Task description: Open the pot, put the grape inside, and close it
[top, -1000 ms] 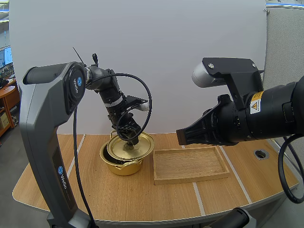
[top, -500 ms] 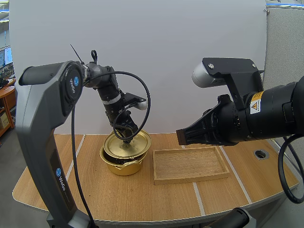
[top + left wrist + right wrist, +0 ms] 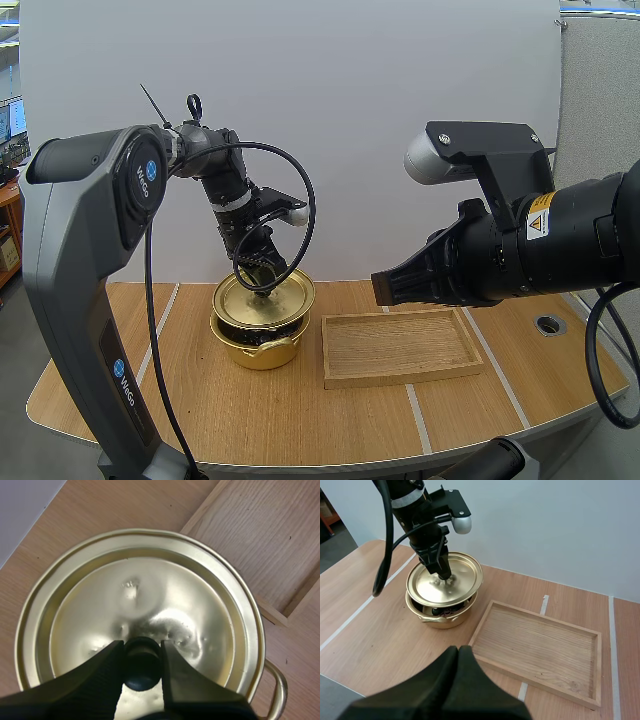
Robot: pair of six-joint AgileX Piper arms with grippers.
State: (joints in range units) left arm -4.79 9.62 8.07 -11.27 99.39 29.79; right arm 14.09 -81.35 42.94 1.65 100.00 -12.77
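Your left claw pinches black knob of round golden metal lid, held tilted just above golden metal pot; pot straight below. Dark bunch inside, likely grape. Right claw pressed together, well apart.
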